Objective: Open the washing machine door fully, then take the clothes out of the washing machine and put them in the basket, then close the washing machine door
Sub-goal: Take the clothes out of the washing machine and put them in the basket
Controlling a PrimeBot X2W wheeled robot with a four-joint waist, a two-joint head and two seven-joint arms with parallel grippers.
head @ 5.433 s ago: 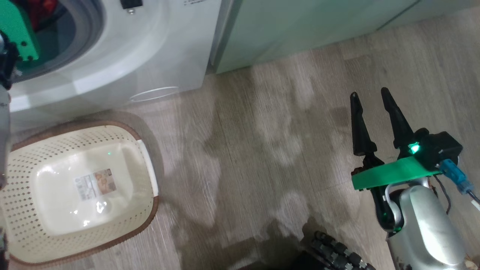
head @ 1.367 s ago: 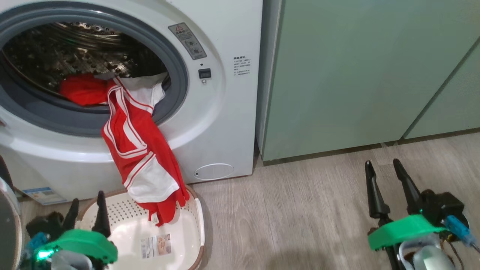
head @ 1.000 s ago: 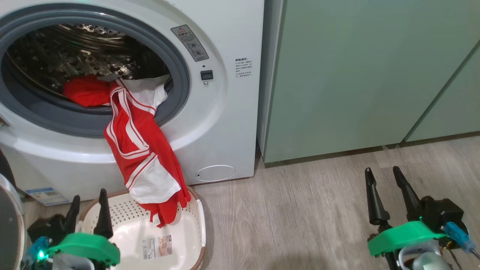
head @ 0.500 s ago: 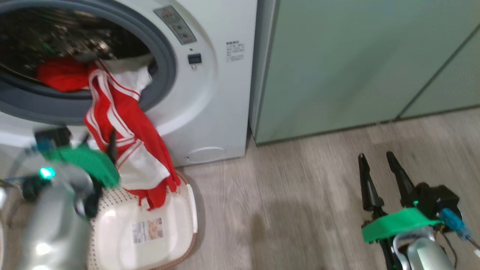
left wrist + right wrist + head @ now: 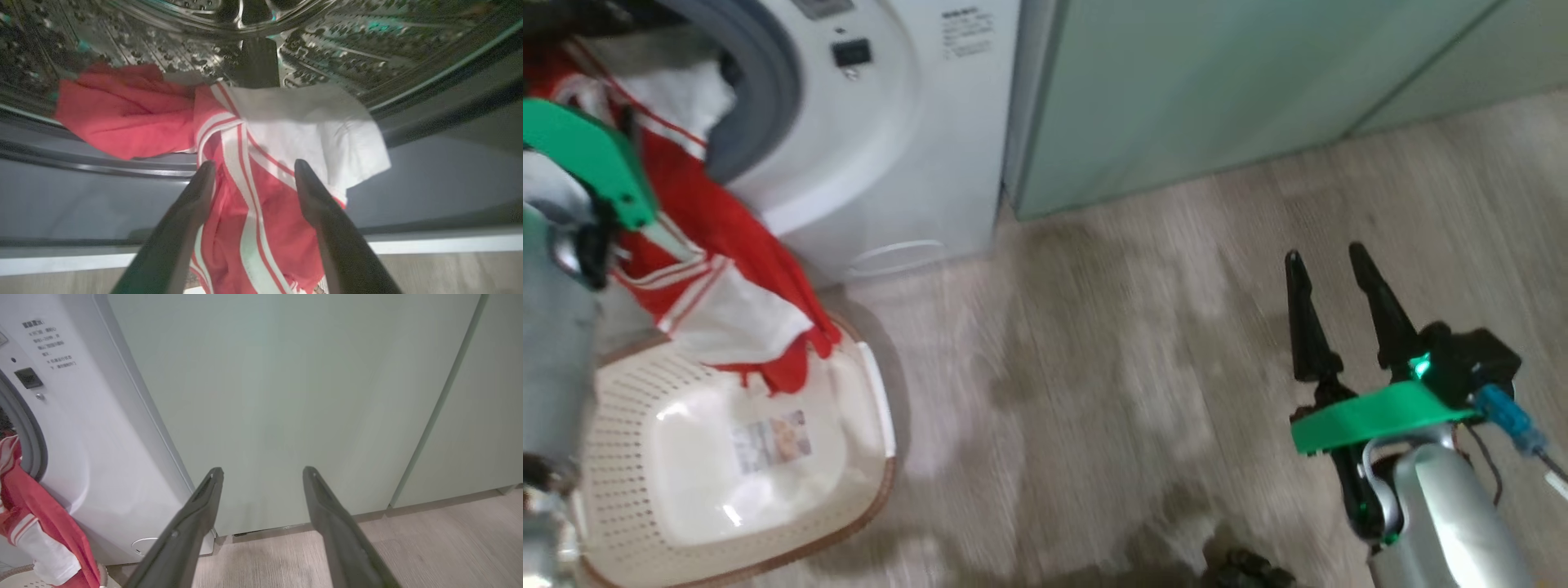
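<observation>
Right gripper [image 5: 1323, 255]: two long matte black fingers [image 5: 1308, 327], thick at the base and narrowing to blunt points. In its own wrist view [image 5: 263, 469], a shallow slot near one tip. Across the wrist, a flat bright green bracket [image 5: 1372, 412], plate-shaped and square-edged. Just above the green bracket, a boxy black housing [image 5: 1474, 359] with a small glowing green light [image 5: 1422, 366]. Right of the green bracket, a blue plug [image 5: 1507, 415] with a thin cable [image 5: 1553, 469]. Below the green bracket, a black joint [image 5: 1356, 490] and a rounded glossy silver forearm [image 5: 1454, 514]. Far left of the green bracket, the other arm's grey shell [image 5: 551, 359] under a matching green plate [image 5: 584, 159]. Left gripper [image 5: 254, 163]: equally dark, tapered fingers.
</observation>
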